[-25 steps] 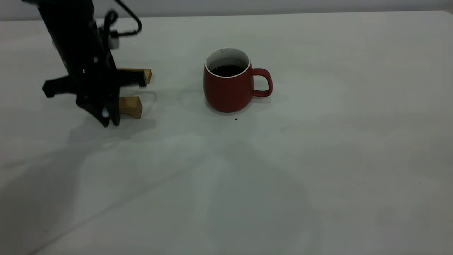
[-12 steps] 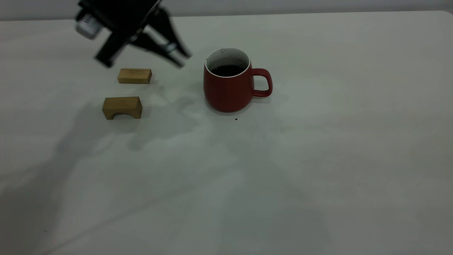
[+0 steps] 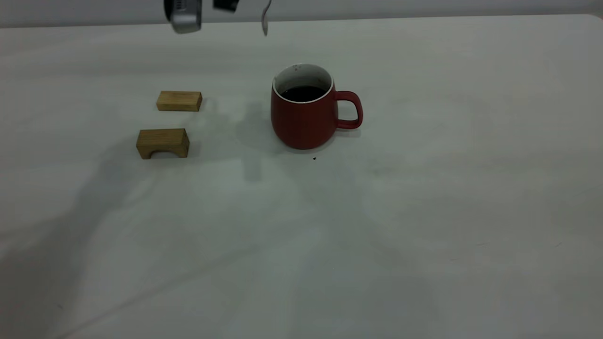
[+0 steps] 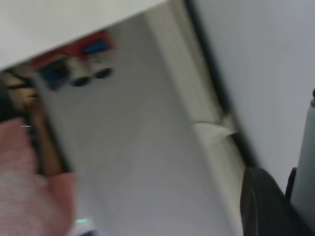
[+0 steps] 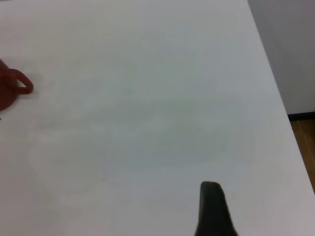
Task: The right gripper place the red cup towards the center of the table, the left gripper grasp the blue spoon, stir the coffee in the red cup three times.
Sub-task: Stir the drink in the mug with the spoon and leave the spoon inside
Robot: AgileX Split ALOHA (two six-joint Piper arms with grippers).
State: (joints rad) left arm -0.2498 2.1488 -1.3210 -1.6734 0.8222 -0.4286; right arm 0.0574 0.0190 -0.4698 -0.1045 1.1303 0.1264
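The red cup [image 3: 304, 115] stands upright near the middle of the table [image 3: 424, 212], its handle to the right and dark coffee [image 3: 303, 93] inside. My left gripper [image 3: 225, 4] is high at the picture's top edge, left of the cup, mostly cut off; its grey block [image 3: 184, 18] shows. The blue spoon [image 3: 265, 21] hangs from it, metal bowl down, above and left of the cup's rim. In the left wrist view a pale handle [image 4: 306, 157] lies against a dark finger [image 4: 261, 206]. The right gripper shows one dark finger [image 5: 212, 209] far right of the cup [image 5: 12, 88].
Two tan wooden blocks lie left of the cup: a flat one [image 3: 179, 100] and an arched one [image 3: 163, 142] nearer the front. A tiny dark speck [image 3: 314, 158] sits just in front of the cup. The table's right edge [image 5: 275, 93] is close to the right gripper.
The left gripper rose from beside the wooden blocks, swung up and rightwards, and now sits at the top edge with the spoon hanging from it. The cup has not moved.
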